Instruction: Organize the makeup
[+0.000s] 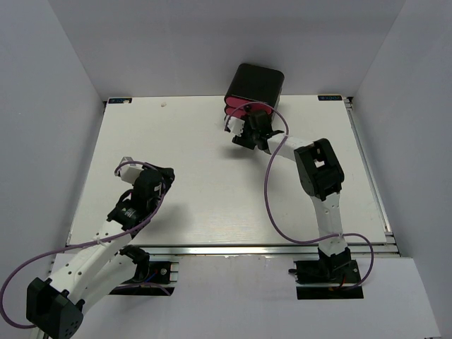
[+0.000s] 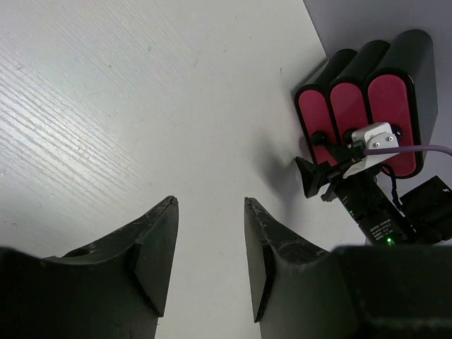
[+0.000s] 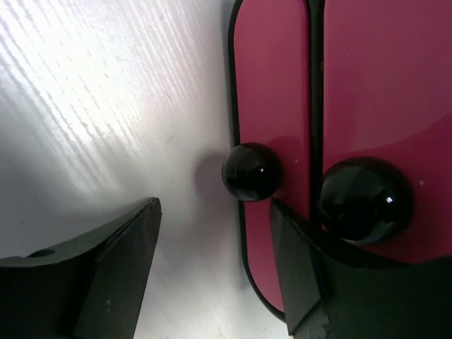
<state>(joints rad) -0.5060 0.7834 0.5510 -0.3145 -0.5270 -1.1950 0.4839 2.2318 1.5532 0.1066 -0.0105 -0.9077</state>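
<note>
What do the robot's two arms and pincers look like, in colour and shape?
Both arms, the left arm and the right arm, have white links and black joints. A purple cable loops along each. The left pincer and right pincer have black, wedge-shaped fingers.

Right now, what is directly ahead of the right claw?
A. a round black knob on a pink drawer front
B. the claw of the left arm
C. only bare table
A: in the right wrist view the right claw stands open, and a round black knob sits just ahead of its tips, on a pink drawer front of the black box.
</note>
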